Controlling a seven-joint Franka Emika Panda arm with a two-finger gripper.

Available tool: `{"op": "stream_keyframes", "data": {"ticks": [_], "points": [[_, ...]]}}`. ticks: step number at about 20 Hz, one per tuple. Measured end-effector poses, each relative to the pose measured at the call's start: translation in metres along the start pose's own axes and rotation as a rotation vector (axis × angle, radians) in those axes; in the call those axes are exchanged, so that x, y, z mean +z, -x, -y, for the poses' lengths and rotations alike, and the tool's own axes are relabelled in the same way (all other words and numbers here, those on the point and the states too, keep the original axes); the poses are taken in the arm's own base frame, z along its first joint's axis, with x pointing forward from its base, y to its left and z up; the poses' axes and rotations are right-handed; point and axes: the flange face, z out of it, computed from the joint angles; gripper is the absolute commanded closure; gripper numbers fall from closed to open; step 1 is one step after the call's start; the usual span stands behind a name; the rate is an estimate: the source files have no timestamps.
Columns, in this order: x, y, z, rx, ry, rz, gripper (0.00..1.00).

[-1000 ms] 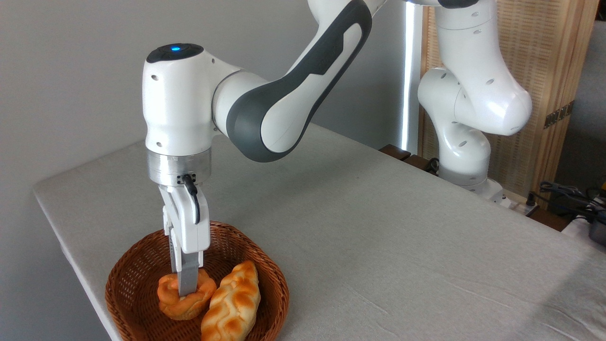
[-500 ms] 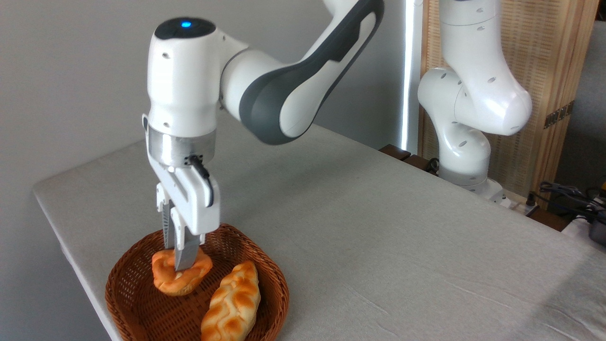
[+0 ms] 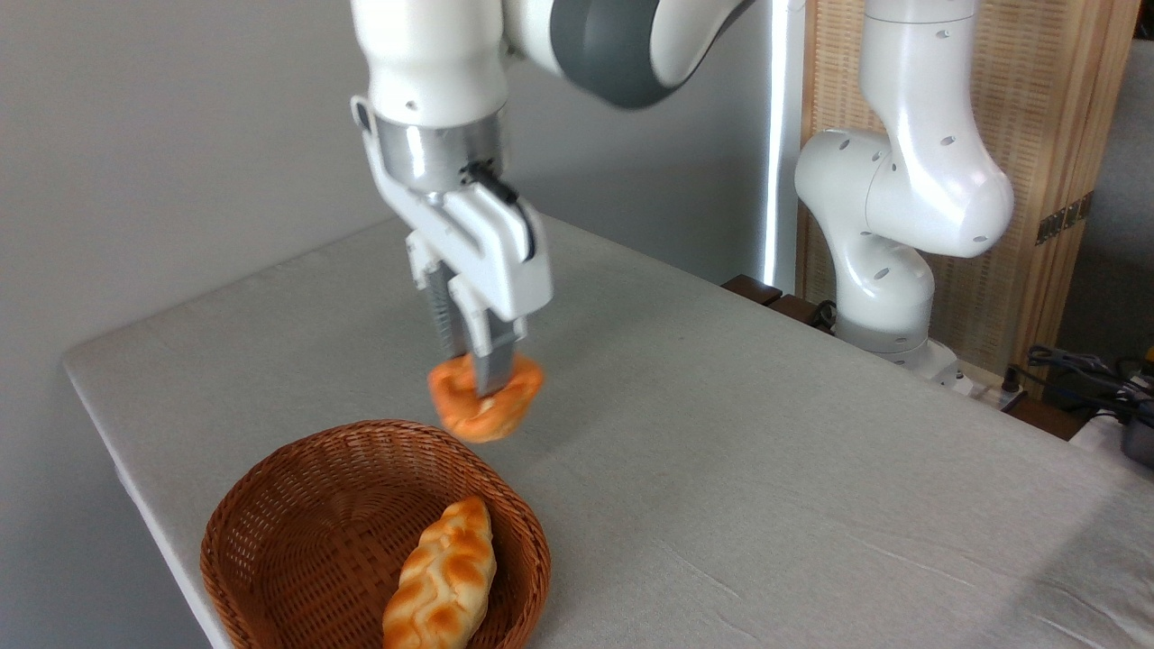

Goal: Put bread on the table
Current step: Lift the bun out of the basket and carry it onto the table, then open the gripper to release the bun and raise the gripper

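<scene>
1. While the white Franka arm (image 3: pixel 622 36) reached in from the upper right, its gripper (image 3: pixel 482 383) pointed down and slightly tilted, pinching the small round orange-brown bun (image 3: pixel 485 404) at its top.
2. The bun hung in the air, clear of the round brown wicker basket (image 3: pixel 270 505) and above the light grey table (image 3: pixel 766 451), just past the basket's far rim.
3. One long, pale braided loaf (image 3: pixel 442 577) with browned ridges lay alone in the basket, near its right side, untouched by the gripper.
4. The near finger (image 3: pixel 494 365) pressed into the swirled top of the bun, and the bun's edges bulged out to either side of it. That suggested a soft, yielding thing, likely light, since it hung from a narrow pinch without sagging away.
5. Judged from this, the hold across the knotted top looked sensible: the folds gave the fingers something to bite on. A harder squeeze might dent or tear it; a looser one might let it slip, as the bun sat tilted in the grip.
6. The bare cloth to the right of the basket looked like an open place to set it down, and lowering close to the surface before letting go would keep the round bun from rolling.
</scene>
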Motion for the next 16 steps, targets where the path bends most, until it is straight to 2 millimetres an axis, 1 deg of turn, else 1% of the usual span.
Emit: {"op": "stream_keyframes", "data": {"ticks": [1, 2, 3, 6, 7, 8, 9, 10, 11, 12, 13, 14, 16], "points": [[0.0, 0.006, -0.007, 0.009, 0.008, 0.038, 0.51], [0.004, 0.009, -0.013, 0.02, 0.011, 0.068, 0.51], [0.015, 0.008, -0.021, 0.04, 0.012, 0.104, 0.51], [0.057, -0.008, -0.05, 0.114, 0.04, 0.201, 0.51], [0.07, -0.012, -0.059, 0.135, 0.053, 0.223, 0.47], [0.081, -0.017, -0.067, 0.155, 0.063, 0.241, 0.35], [0.092, -0.02, -0.075, 0.172, 0.071, 0.255, 0.28], [0.102, -0.021, -0.081, 0.185, 0.077, 0.266, 0.26], [0.111, -0.023, -0.087, 0.197, 0.082, 0.274, 0.18], [0.119, -0.025, -0.092, 0.208, 0.086, 0.282, 0.15], [0.123, -0.026, -0.096, 0.217, 0.087, 0.286, 0.06], [0.126, -0.027, -0.098, 0.222, 0.087, 0.287, 0.0], [0.127, -0.028, -0.098, 0.224, 0.086, 0.287, 0.0]]}}
